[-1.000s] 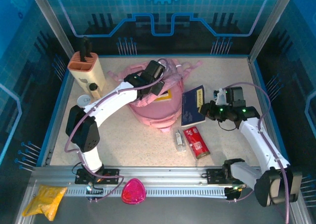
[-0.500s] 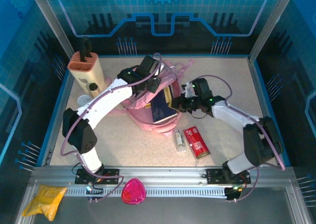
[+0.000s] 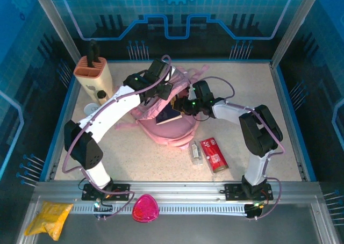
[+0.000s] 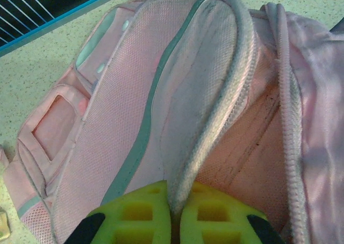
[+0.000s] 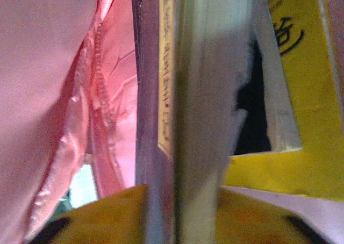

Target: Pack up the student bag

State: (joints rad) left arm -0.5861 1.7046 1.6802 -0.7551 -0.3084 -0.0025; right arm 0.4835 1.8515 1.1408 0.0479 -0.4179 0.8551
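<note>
Where the table (image 3: 134, 152) is seen from above, the student bag (image 3: 171, 131) lies at its middle, between the two arms. The left gripper (image 4: 173, 200) is clamped on the piped rim of the bag's opening, and the rim stands up between its fingers. The right gripper (image 3: 186, 105) sits at the bag's mouth. A dark blue book (image 3: 167, 115), partly inside the bag, stands on edge between its fingers (image 5: 102, 217). Whether those fingers press on the book cannot be told. A red packet (image 3: 214, 153) and a small clear bottle (image 3: 196, 151) lie just beside the bag's near edge.
</note>
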